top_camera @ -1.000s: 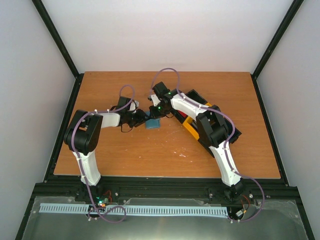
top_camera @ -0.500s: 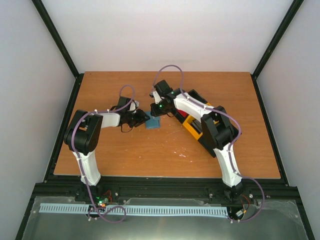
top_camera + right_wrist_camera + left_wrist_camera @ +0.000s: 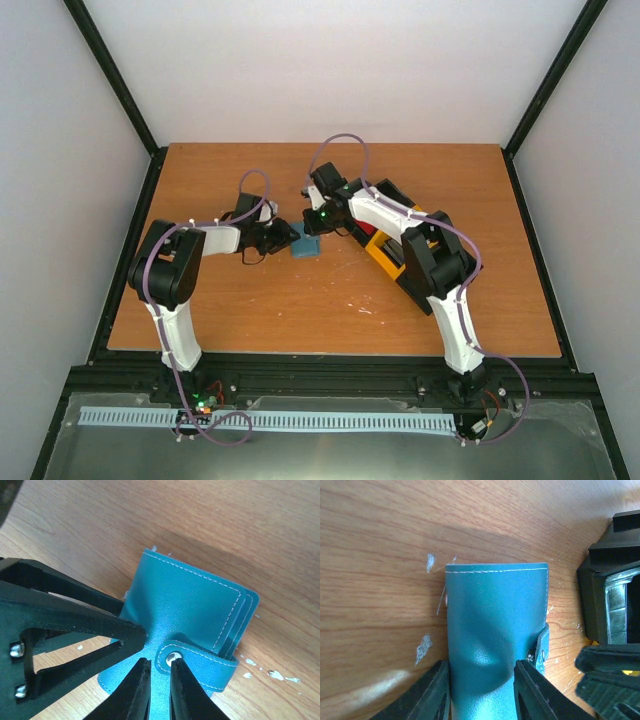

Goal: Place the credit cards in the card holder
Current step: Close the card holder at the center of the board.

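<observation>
The card holder point(image 3: 306, 247) is a small teal-blue folded wallet lying mid-table, its snap tab point(image 3: 200, 666) fastened. My left gripper point(image 3: 290, 240) is part open, one finger at the holder's left edge and the other on top of its cover, and dents the cover; it shows in the left wrist view point(image 3: 482, 675). My right gripper point(image 3: 313, 228) comes from the right; its jaws stand almost shut around the tab's rounded end by the snap point(image 3: 160, 667). The left fingers point(image 3: 75, 625) show in the right wrist view. A red patch point(image 3: 373, 240), probably credit cards, shows in the tray behind the right arm; no card is clearly visible.
A black-and-yellow tray point(image 3: 385, 262) stands just right of the holder, mostly under the right arm; its black wall shows in the left wrist view point(image 3: 600, 580). White scuff marks point(image 3: 423, 647) dot the wooden table. Black frame rails edge the table.
My right gripper has shifted slightly toward the card holder and its arm has raised a little. The left gripper and the holder have stayed where they were.
</observation>
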You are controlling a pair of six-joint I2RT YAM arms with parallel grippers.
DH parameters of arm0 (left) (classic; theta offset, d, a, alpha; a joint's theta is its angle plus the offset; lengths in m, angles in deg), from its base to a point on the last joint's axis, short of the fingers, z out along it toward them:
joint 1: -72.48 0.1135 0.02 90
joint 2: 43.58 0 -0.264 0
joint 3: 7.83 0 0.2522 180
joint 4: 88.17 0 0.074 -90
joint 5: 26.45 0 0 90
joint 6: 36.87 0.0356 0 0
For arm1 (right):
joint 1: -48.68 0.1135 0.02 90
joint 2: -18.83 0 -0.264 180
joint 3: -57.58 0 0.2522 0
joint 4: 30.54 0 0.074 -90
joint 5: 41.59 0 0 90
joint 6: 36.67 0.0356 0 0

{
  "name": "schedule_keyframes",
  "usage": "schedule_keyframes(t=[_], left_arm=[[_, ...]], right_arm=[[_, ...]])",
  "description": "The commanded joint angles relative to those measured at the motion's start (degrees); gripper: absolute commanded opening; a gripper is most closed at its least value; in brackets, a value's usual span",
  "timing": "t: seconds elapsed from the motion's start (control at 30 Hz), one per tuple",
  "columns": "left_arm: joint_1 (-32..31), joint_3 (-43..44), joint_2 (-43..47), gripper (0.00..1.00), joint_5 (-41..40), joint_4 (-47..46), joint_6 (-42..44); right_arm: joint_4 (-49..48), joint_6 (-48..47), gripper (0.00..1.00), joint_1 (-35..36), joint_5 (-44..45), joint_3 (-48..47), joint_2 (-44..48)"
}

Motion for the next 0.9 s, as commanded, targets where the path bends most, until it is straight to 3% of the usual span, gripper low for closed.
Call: schedule_keyframes(t=[0.0, 0.87], left_arm=[[-0.98, -1.82, -4.14, 0.37, -3.36, 6.6, -0.02], [-0.98, -1.64, -4.6, 0.37, -3.11, 6.58, 0.17]], right_arm=[[-0.82, 0.08, 0.13, -0.05, -1.58, 0.22, -1.57], [-0.86, 0.8, 0.11, -0.08, -1.87, -1.61, -5.01]])
